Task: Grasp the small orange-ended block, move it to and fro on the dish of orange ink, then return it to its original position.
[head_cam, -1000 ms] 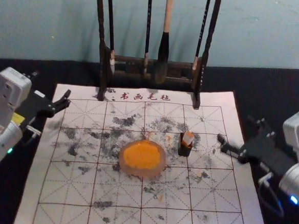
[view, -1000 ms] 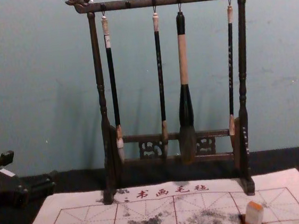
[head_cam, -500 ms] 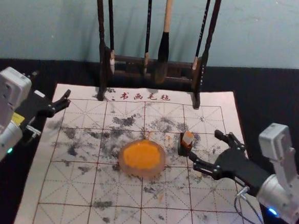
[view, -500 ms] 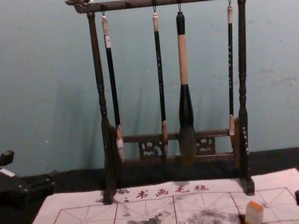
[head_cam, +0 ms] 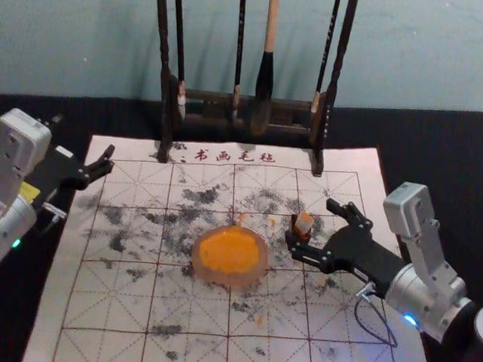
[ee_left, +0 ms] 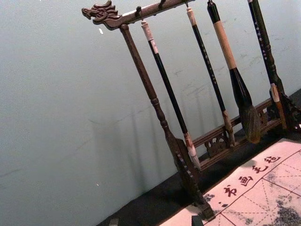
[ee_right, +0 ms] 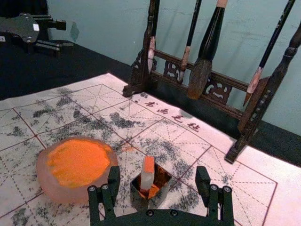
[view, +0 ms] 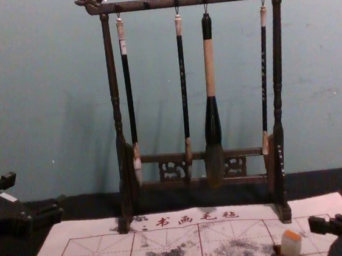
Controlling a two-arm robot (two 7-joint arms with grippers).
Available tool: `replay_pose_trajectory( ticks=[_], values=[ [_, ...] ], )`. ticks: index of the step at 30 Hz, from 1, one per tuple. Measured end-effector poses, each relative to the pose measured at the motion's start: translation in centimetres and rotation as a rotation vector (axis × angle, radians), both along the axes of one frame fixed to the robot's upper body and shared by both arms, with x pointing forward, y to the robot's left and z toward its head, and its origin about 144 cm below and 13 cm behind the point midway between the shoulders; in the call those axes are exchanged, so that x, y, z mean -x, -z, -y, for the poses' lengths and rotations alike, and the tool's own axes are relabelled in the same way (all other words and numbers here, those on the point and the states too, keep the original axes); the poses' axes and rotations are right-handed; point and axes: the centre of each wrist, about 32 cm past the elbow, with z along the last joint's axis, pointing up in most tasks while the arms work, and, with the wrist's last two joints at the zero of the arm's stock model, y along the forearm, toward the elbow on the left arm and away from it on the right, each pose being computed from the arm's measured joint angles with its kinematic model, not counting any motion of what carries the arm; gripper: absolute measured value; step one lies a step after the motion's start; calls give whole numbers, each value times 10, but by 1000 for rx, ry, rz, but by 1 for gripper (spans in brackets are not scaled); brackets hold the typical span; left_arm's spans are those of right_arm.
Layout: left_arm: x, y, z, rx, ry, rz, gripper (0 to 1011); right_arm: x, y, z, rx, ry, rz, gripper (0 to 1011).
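Observation:
My right gripper point(head_cam: 311, 227) is open just right of the small block point(head_cam: 304, 223), its fingers on the near and far sides of the dark holder point(head_cam: 293, 232). In the right wrist view, the block point(ee_right: 147, 173) leans upright in the dark square holder point(ee_right: 165, 195), between the spread fingers of my right gripper point(ee_right: 158, 183) and not held. The chest view shows the block's orange top point(view: 291, 245). The dish of orange ink point(head_cam: 230, 255) lies left of the holder. My left gripper point(head_cam: 105, 165) stays parked open at the mat's far-left corner.
A white gridded mat point(head_cam: 188, 355) with dark ink smudges covers the black table point(head_cam: 466, 164). Behind it stands a dark wooden rack point(view: 115, 109) with several hanging brushes, the thickest brush point(view: 209, 69) near its middle.
My right gripper has come in leftward from the right side, up to the holder and block. The left arm, dish and block have stayed put.

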Motion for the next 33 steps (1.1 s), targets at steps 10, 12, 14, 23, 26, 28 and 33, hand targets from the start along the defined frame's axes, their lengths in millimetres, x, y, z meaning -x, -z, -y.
replay_pose_trajectory(
  ticks=[10, 12, 14, 23, 26, 28, 33],
  values=[
    [0, 0, 0, 0, 0, 0, 1001, -7, 1, -5, -21, -12, -13, 1003],
    [0, 0, 0, 0, 0, 0, 1001, -8, 2, -6, -24, -13, -16, 1003],
    [0, 0, 0, 0, 0, 0, 1001, -8, 2, -6, -28, -15, -20, 1003],
    [0, 0, 0, 0, 0, 0, 1001, -8, 2, -6, -33, -18, -24, 1003],
    [0, 0, 0, 0, 0, 0, 1001, -8, 1, -6, -33, -18, -24, 1002],
    [0, 0, 0, 0, 0, 0, 1001, -8, 1, -6, -32, -18, -24, 1003],
    [0, 0, 0, 0, 0, 0, 1001, -9, 1, -6, -32, -18, -23, 1002]
  ],
)
